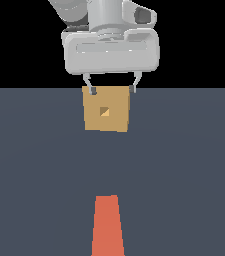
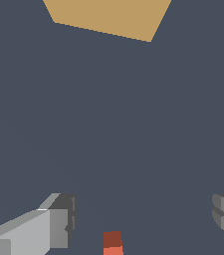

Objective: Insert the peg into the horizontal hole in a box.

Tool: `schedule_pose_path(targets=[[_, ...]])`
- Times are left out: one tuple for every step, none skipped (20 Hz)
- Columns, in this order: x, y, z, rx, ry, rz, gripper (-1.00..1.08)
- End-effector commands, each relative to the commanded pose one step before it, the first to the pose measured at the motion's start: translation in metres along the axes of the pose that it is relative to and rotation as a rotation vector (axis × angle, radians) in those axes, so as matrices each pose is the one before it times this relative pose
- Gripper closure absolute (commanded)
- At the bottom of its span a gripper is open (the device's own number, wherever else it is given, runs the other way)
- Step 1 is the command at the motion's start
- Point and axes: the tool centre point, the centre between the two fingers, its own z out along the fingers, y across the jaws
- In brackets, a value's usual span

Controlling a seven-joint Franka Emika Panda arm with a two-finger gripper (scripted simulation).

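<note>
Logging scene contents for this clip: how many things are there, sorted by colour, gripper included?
Tan: 1, the box, with its hole
Orange-red: 1, the peg, lying on the floor
Grey-white: 1, the gripper, open and holding nothing
Total: 3

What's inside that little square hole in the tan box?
The hole in the box shows only darker brown and a lighter patch. The peg lies outside, apart. How deep it goes cannot be seen.
</note>
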Motion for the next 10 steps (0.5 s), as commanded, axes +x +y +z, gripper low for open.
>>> schedule_pose_path(targets=[[-0.00001,0.00001,0.00001,0.00000,0.00000,0.00000,-0.92],[-0.00038,-0.00004,0.00010,0.00000,0.00000,0.00000,-0.92],[-0.00113,-0.00011,0.00031,0.00000,0.00000,0.00000,-0.92],[-0.00151,-0.00013,0.00076,0.00038,-0.00016,-0.00055,-0.92],[-0.00263,-0.00026,0.00073,0.00000,0.00000,0.00000,-0.92],[-0.00277,-0.00022,0.00138,0.00071,-0.00025,-0.00093,-0.92],[-0.00378,-0.00034,0.00140,0.00041,-0.00015,-0.00054,-0.92],[-0.00438,-0.00038,0.00172,0.00058,-0.00021,-0.00076,-0.92],[-0.00502,-0.00042,0.00201,0.00071,-0.00025,-0.00093,-0.92],[-0.00577,-0.00049,0.00222,0.00071,-0.00025,-0.00093,-0.92]])
